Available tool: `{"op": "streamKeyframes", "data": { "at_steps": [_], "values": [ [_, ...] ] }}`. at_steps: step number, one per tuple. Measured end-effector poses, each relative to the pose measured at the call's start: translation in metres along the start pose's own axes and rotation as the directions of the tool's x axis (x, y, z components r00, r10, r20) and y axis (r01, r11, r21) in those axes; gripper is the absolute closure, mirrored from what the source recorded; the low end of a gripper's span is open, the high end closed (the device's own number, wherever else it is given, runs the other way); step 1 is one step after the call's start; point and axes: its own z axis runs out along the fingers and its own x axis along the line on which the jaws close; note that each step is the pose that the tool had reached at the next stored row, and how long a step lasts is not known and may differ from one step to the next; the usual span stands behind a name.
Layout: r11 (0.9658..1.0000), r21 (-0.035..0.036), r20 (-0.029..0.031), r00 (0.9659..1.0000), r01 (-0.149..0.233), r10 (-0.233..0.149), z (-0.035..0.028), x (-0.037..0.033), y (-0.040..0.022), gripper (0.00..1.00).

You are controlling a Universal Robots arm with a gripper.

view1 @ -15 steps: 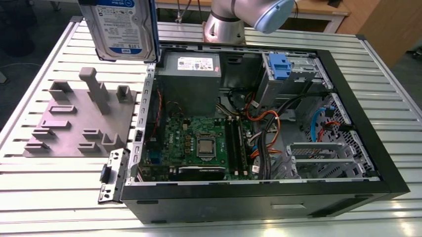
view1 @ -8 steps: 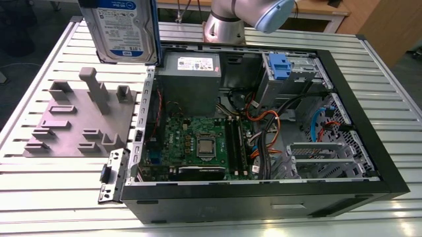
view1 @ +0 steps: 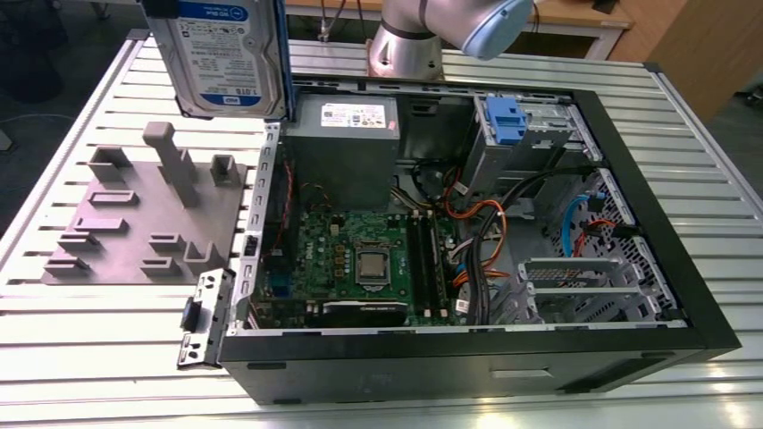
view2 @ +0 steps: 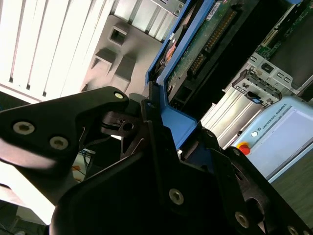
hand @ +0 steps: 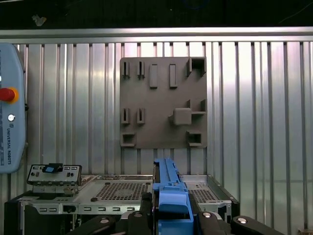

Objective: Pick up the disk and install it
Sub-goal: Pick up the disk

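The disk [view1: 227, 54], silver-grey with a white and blue label, hangs upright in the air at the exterior view's upper left. It is above the table, over the far left corner of the open computer case [view1: 667, 268]. In both wrist views my gripper [view2: 161, 122] [hand: 171, 215] is shut on the disk's blue side rail [hand: 168, 191]. The disk's green circuit board [view2: 205, 44] faces the second wrist view.
A grey fixture plate [view1: 143, 214] [hand: 164, 103] with upright pegs lies on the slatted metal table [view1: 71, 340], left of the case. Inside the case are the power-supply box [view1: 346, 121], a blue-latched drive cage [view1: 507, 121], the motherboard and cables. The arm's base [view1: 412, 45] stands behind.
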Motion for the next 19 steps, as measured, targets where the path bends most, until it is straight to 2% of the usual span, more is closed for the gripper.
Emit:
{"op": "streamKeyframes", "data": {
  "at_steps": [9, 15, 19],
  "values": [
    [1.0000, 0.0000, 0.0000, 1.0000, 0.000, 0.000, 0.0000, -0.0001, -0.0042, 0.64],
    [1.0000, 0.0000, 0.0000, 1.0000, 0.000, 0.000, -0.0001, -0.0001, -0.0049, 0.64],
    [1.0000, 0.0000, 0.0000, 1.0000, 0.000, 0.000, -0.0001, -0.0002, -0.0079, 0.64]
  ]
}}
